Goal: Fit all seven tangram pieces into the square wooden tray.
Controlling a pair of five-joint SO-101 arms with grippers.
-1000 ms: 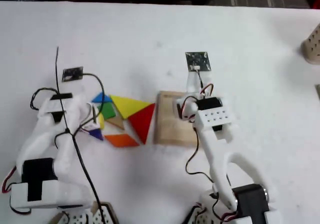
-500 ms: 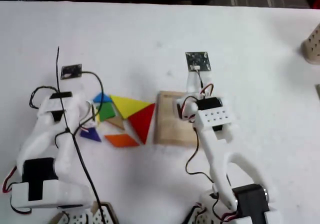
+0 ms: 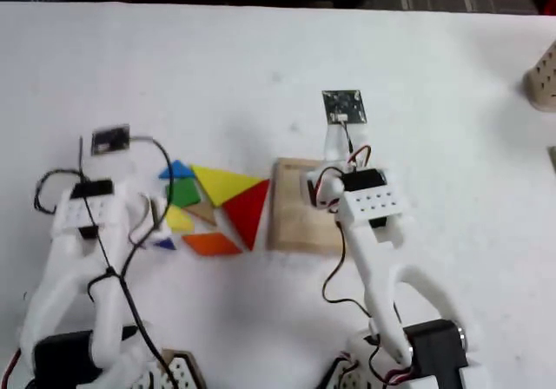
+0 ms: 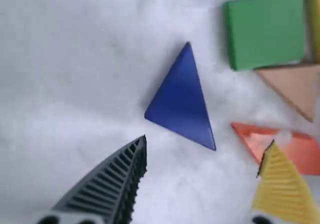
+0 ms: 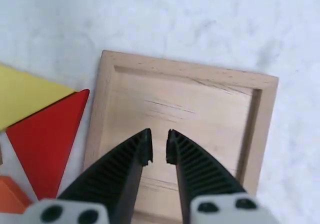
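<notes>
A white bench [image 3: 261, 59] carries both arms and the puzzle. The square wooden tray [image 3: 291, 220] lies near the middle. The right gripper [image 5: 158, 134] hangs over its recessed floor, its black fingers [image 5: 125, 169] drawn almost together with only a thin slit between the tips, holding nothing.

All the pieces lie flat on the bench outside the tray, clustered between the two arms. The large red triangle [image 3: 248, 211] sits just beside the tray's rim and meets the large yellow triangle [image 3: 224, 183] along one edge. Farther from the tray are the green square [image 3: 184, 192], a light blue triangle [image 3: 178, 170], a tan triangle [image 3: 201, 211] and an orange piece [image 3: 211, 244].

The left gripper [image 4: 206, 142] is low over the bench with its fingers spread wide, one black [image 4: 115, 184] and one yellow, gripping nothing. The dark blue triangle [image 4: 182, 104] lies just beyond the fingertips, apart from the green square.
</notes>
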